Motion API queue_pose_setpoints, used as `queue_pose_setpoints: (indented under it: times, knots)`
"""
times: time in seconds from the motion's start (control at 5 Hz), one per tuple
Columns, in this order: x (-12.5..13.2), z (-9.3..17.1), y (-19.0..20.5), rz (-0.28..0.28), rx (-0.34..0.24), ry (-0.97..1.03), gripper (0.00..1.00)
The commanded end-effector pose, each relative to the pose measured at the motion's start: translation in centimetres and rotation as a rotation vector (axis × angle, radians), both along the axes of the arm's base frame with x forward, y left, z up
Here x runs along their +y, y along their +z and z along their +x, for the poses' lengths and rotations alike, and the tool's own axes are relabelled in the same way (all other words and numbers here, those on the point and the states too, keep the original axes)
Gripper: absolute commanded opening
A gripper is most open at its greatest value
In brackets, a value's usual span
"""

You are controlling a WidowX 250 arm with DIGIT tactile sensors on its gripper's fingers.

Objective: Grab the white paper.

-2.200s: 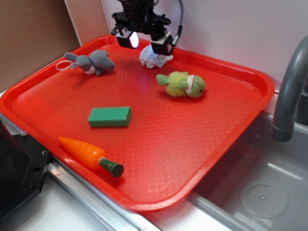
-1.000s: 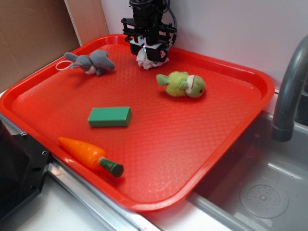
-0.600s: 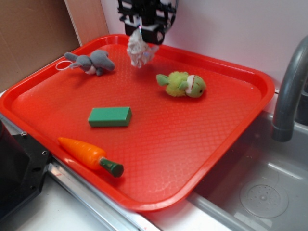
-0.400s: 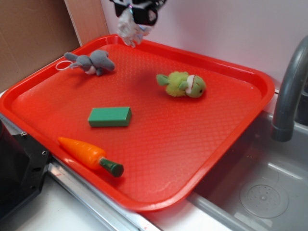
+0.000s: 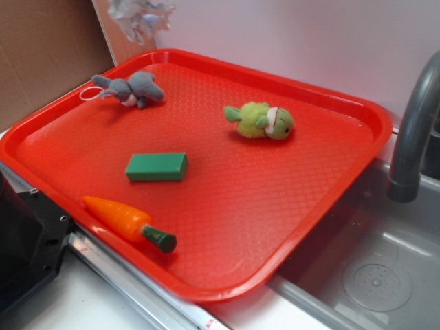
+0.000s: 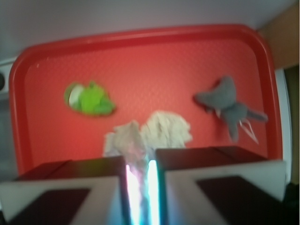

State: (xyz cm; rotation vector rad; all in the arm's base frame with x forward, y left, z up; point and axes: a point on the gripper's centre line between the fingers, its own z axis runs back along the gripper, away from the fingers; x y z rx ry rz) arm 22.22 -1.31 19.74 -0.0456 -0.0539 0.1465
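The white paper [image 5: 142, 15] hangs as a crumpled wad high above the back left corner of the red tray [image 5: 357, 110], at the top edge of the exterior view. The arm itself is out of that frame. In the wrist view my gripper [image 6: 140, 161] is shut on the white paper [image 6: 154, 133]; the wad bulges out past the two fingers, whose narrow gap is pinched on it. The tray [image 6: 18, 93] lies far below the paper.
On the tray lie a grey plush mouse [image 5: 130, 88], a green plush toy [image 5: 261, 121], a green block [image 5: 157, 166] and an orange carrot [image 5: 127, 221]. A brown wall [image 5: 41, 48] stands at left. A grey faucet [image 5: 412, 130] and a sink [image 5: 371, 275] are at right.
My gripper closed on the paper at the back of the tray, then lifted it up and to the left, to the top edge of the exterior view. The other objects stayed put.
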Motion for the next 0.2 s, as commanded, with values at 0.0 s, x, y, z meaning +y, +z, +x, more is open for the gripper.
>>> queue_pose_setpoints:
  times: [0.0]
  knots:
    - [0.67,-2.01,1.52,0.054,-0.033,-0.017,0.00]
